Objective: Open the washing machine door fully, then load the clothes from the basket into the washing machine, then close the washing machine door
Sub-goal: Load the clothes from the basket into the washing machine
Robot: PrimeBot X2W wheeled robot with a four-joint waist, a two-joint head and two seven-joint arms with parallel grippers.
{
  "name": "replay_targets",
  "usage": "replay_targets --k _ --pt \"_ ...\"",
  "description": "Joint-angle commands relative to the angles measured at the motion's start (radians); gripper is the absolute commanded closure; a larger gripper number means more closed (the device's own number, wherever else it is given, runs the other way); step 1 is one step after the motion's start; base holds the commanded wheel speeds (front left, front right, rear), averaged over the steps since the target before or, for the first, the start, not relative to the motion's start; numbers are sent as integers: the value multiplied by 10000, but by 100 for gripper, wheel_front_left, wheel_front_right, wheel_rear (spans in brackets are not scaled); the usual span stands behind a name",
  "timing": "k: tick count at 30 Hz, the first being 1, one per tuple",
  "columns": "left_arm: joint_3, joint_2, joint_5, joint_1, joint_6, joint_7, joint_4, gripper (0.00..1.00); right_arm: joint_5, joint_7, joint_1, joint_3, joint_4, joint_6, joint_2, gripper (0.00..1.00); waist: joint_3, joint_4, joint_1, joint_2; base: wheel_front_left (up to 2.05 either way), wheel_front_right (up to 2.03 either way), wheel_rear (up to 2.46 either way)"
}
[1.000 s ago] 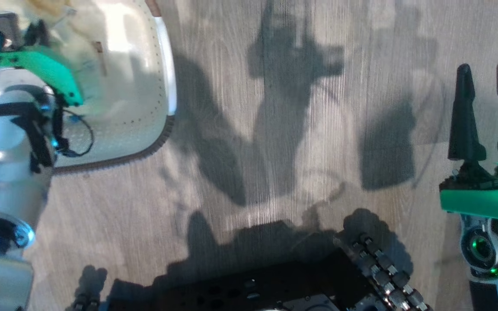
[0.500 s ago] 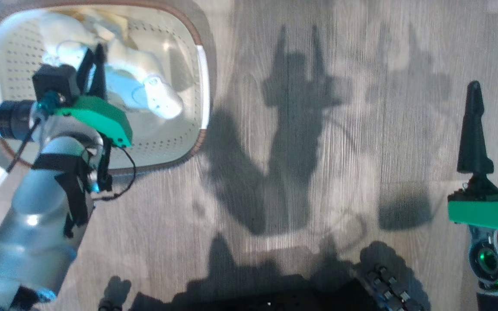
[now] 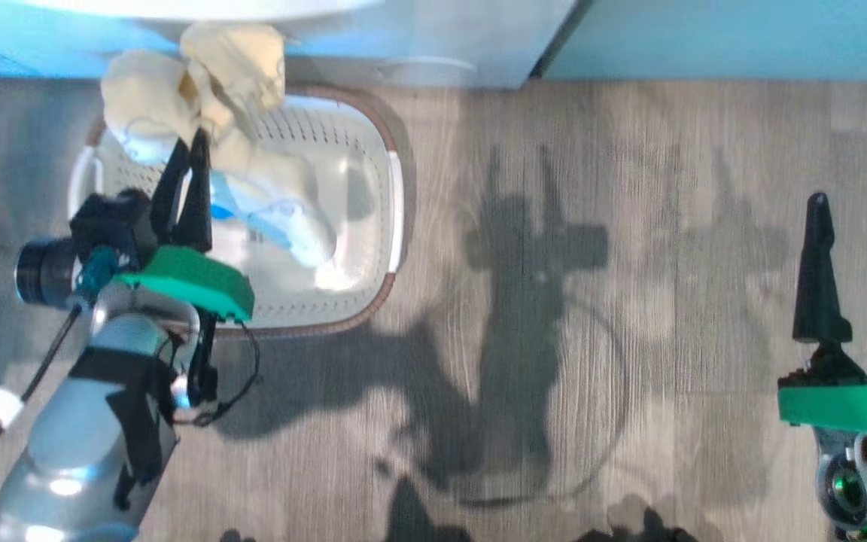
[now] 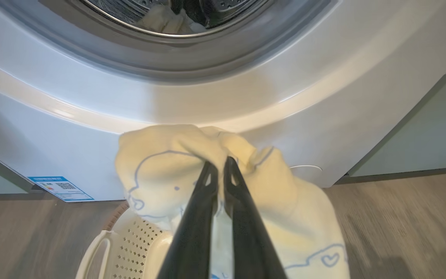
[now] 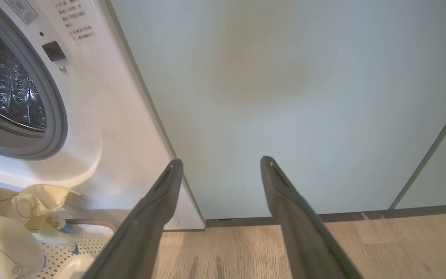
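Grey wood floor runs up to the washing machine (image 4: 246, 97) at the far left; the left gripper (image 3: 191, 147), pinched tight on the clothes (image 3: 204, 79), has raised them above the basket (image 3: 396, 203) toward the open drum (image 4: 168, 15); loading looks next; the right gripper (image 3: 855, 203) hangs wide and empty.

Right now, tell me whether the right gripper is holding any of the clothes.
No: the right gripper stands wide open with nothing between its fingers, facing the pale green cabinet.

Left fingers (image 3: 198, 199) tight together, right fingers (image 3: 819, 278) wide apart.
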State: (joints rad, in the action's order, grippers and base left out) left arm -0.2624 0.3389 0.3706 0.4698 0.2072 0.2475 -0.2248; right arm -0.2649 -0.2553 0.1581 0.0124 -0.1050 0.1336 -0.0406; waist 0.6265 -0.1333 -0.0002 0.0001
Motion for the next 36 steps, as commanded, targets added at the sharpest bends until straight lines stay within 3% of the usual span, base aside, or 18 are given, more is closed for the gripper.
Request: replay_targets --k 1,15,27,36 --pt "384 382 53 -154 106 12 427 100 95 -65 -262 149 -243 -29 -97 0 -488 119 2 -1 0 0 0" --pt "487 645 217 -3022 827 -331 2588 100 439 -65 -1302 291 262 -29 -97 0 -3118 319 2 -1 0 0 0" --pt "223 603 409 -4440 1006 -595 3162 100 685 -65 -2177 374 525 -29 -97 0 -4780 473 2 -1 0 0 0" --pt "173 622 524 -4967 1071 -606 3350 100 773 -65 -2527 426 598 -29 -96 0 -5313 500 2 -1 0 0 0"
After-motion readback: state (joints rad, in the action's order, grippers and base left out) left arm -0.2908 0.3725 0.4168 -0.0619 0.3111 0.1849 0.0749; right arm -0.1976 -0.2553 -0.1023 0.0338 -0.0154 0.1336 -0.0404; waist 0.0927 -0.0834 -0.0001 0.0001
